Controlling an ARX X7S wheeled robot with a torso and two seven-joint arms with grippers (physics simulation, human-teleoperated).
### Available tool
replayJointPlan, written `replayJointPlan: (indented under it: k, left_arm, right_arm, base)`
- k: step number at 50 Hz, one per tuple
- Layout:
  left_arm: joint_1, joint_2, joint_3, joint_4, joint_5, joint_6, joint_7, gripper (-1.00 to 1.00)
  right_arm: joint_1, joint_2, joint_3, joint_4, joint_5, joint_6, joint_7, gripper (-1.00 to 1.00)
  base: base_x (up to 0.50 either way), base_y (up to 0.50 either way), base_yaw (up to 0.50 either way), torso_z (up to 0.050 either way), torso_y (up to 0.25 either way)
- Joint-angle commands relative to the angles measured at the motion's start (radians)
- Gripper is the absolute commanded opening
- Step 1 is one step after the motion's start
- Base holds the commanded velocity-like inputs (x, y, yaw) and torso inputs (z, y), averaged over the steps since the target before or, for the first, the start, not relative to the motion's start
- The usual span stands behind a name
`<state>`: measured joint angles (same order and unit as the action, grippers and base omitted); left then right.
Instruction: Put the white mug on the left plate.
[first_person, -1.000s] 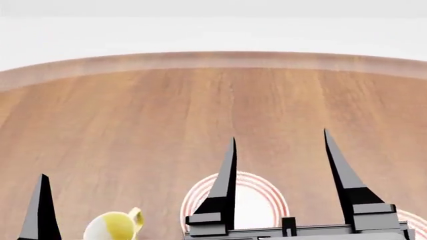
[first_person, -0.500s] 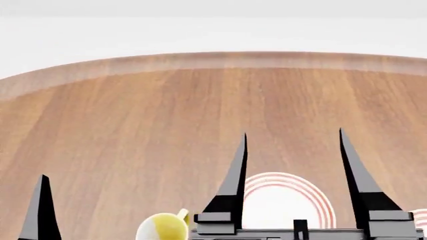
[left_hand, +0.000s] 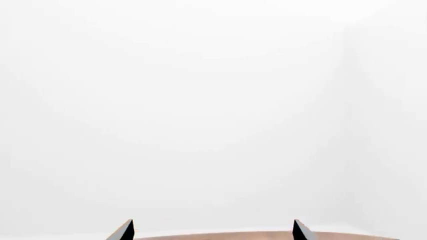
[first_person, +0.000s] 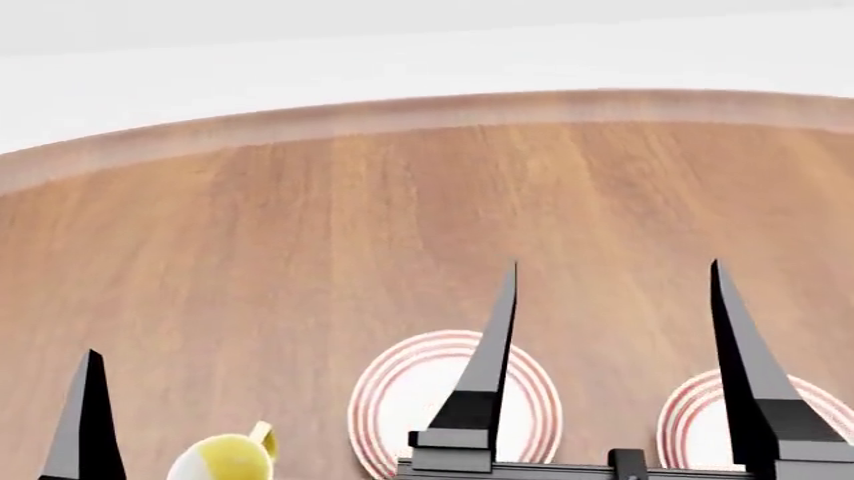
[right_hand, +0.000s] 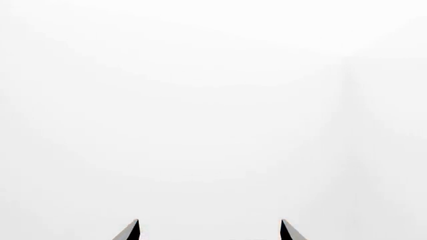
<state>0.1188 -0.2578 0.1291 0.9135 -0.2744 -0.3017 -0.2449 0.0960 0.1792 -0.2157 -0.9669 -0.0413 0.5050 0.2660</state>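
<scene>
The all-white mug is out of view in every frame. The left plate (first_person: 400, 395), white with red rings, lies on the wooden table (first_person: 400, 220) near the bottom of the head view, partly behind my right gripper's left finger. My right gripper (first_person: 614, 265) is open and empty, with its fingers raised in front of both plates. Only one finger (first_person: 87, 420) of my left gripper shows in the head view. The left wrist view shows the left gripper (left_hand: 213, 230) open and empty. The right wrist view shows the right gripper (right_hand: 208, 230) open against blank white.
A second ringed plate (first_person: 694, 420) lies to the right of the first. A white mug with yellow inside and handle (first_person: 227, 458) sits at the bottom left. The table's rounded far edge (first_person: 441, 108) runs across the back, with a white wall behind it.
The head view has shifted. The left plate and yellow mug slid right in the picture, then back left. The second plate now shows much more. My right gripper's fingers sit slightly further right.
</scene>
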Motion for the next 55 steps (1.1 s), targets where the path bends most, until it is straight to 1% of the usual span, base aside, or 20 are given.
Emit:
replayJointPlan:
  k: [1, 33, 34, 35, 36, 37, 41, 42, 43, 45, 46, 48, 49, 51, 52, 53, 55]
  left_arm:
    - [-0.001, -0.008, 0.006, -0.001, -0.010, 0.000, -0.006, 1.00]
    - [-0.002, -0.040, 0.049, -0.019, -0.013, 0.012, -0.029, 1.00]
    - [-0.002, -0.039, 0.048, -0.020, -0.015, 0.013, -0.031, 1.00]
    - [-0.004, -0.036, 0.045, -0.022, -0.017, 0.008, -0.039, 1.00]
    - [-0.007, -0.030, 0.036, -0.028, -0.040, -0.004, -0.045, 1.00]
    - [-0.014, -0.029, 0.025, -0.036, -0.095, -0.032, -0.040, 1.00]
    - [-0.006, -0.046, 0.078, -0.055, -0.077, -0.026, -0.004, 1.00]
    - [0.010, -0.039, 0.075, -0.063, -0.114, 0.020, 0.025, 1.00]
    - [0.003, -0.031, 0.067, -0.074, -0.160, 0.000, 0.024, 1.00]
    - [0.007, -0.037, 0.102, -0.091, -0.113, 0.019, 0.038, 1.00]
    - [0.006, -0.048, 0.119, -0.088, -0.128, 0.005, 0.058, 1.00]
    - [0.001, -0.060, 0.131, -0.064, -0.131, -0.014, 0.060, 1.00]
    - [0.012, -0.072, 0.157, -0.079, -0.108, -0.005, 0.080, 1.00]
    - [0.023, -0.075, 0.162, -0.105, -0.143, -0.016, 0.097, 1.00]
    - [0.034, -0.088, 0.187, -0.117, -0.118, -0.006, 0.116, 1.00]
    - [0.053, -0.097, 0.212, -0.157, -0.062, 0.047, 0.137, 1.00]
    - [0.062, -0.100, 0.215, -0.194, -0.052, 0.079, 0.152, 1.00]
  right_arm:
    - [-0.003, 0.004, 0.006, -0.004, 0.014, -0.004, 0.012, 1.00]
    - [0.005, 0.025, 0.002, -0.019, 0.025, 0.014, 0.035, 1.00]
    - [0.005, 0.026, 0.001, -0.019, 0.021, 0.010, 0.038, 1.00]
    - [0.015, 0.032, -0.012, -0.025, 0.001, 0.048, 0.041, 1.00]
    - [0.014, 0.028, -0.006, -0.018, 0.004, 0.036, 0.046, 1.00]
    - [0.011, 0.027, -0.002, -0.019, 0.007, 0.033, 0.047, 1.00]
    - [0.018, 0.032, -0.014, -0.028, -0.001, 0.052, 0.048, 1.00]
    - [0.020, 0.032, -0.016, -0.028, -0.001, 0.058, 0.048, 1.00]
    - [0.020, 0.033, -0.020, -0.026, -0.003, 0.058, 0.048, 1.00]
    - [0.021, 0.034, -0.019, -0.026, -0.003, 0.061, 0.050, 1.00]
    - [0.022, 0.035, -0.021, -0.029, -0.005, 0.067, 0.051, 1.00]
    - [0.025, 0.038, -0.027, -0.036, -0.010, 0.076, 0.051, 1.00]
    - [0.029, 0.039, -0.029, -0.042, -0.011, 0.083, 0.050, 1.00]
    - [0.033, 0.039, -0.031, -0.048, -0.012, 0.092, 0.051, 1.00]
    - [0.033, 0.041, -0.031, -0.049, -0.012, 0.092, 0.050, 1.00]
    - [0.035, 0.041, -0.031, -0.052, -0.012, 0.100, 0.050, 1.00]
    - [0.037, 0.043, -0.030, -0.056, -0.011, 0.104, 0.050, 1.00]
  base:
    - [0.00, 0.00, -0.50, 0.000, 0.000]
    - [0.00, 0.00, -0.50, 0.000, 0.000]
    - [0.00, 0.00, -0.30, 0.000, 0.000]
    - [0.00, 0.00, 0.00, 0.000, 0.000]
    - [0.00, 0.00, 0.00, 0.000, 0.000]
    - [0.00, 0.00, 0.00, 0.000, 0.000]
    - [0.00, 0.00, 0.00, 0.000, 0.000]
    - [0.00, 0.00, 0.00, 0.000, 0.000]
    - [0.00, 0.00, 0.00, 0.000, 0.000]
    - [0.00, 0.00, 0.00, 0.000, 0.000]
    - [0.00, 0.00, 0.00, 0.000, 0.000]
    - [0.00, 0.00, 0.00, 0.000, 0.000]
    - [0.00, 0.00, 0.00, 0.000, 0.000]
    - [0.00, 0.00, 0.00, 0.000, 0.000]
    - [0.00, 0.00, 0.00, 0.000, 0.000]
    - [0.00, 0.00, 0.00, 0.000, 0.000]
    - [0.00, 0.00, 0.00, 0.000, 0.000]
